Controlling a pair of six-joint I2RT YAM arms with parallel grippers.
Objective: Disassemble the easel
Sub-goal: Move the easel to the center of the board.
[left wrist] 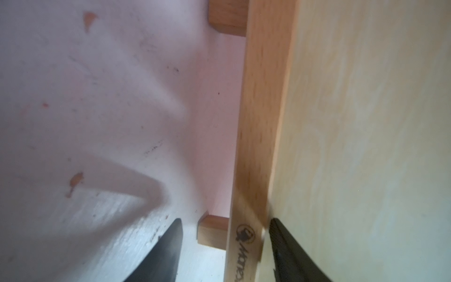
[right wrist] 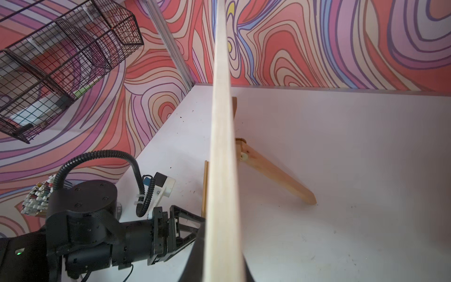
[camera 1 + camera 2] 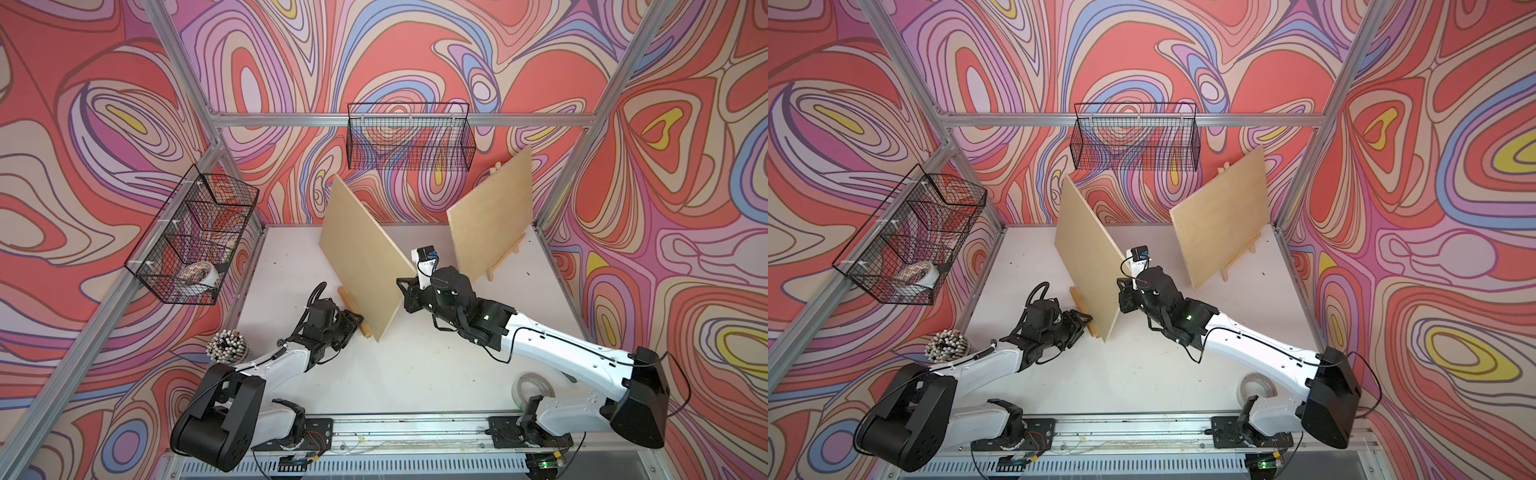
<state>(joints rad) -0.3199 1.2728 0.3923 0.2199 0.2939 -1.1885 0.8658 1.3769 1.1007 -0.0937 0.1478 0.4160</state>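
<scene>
Step in hand, as judged: lift the board off the near easel. The board stands near upright, its lower edge on the easel's ledge rail. The rear leg props out behind the board, foot on the worktop. Right pincer is pressed together on the board's side edge, high up, with the thin edge running between its fingers; the same grip shows in a top view. Left pincer is spread astride the ledge rail at the board's lower near corner. One finger sits at the seam between rail and board face, the other stands clear on the rail's outer side; it pinches nothing. To do it well: close the left pincer on the rail before lifting, so the easel is pinned to the worktop. Then raise the board along its own plane until its lower edge clears the rail lip, and only then carry it away from the rail. A one-edge pinch high on a tall panel will likely let it swing, so go slow. Any drag from the board could fold the rear leg. A second board stands well apart from the board, on the right pincer's side; swing clear of it.
</scene>
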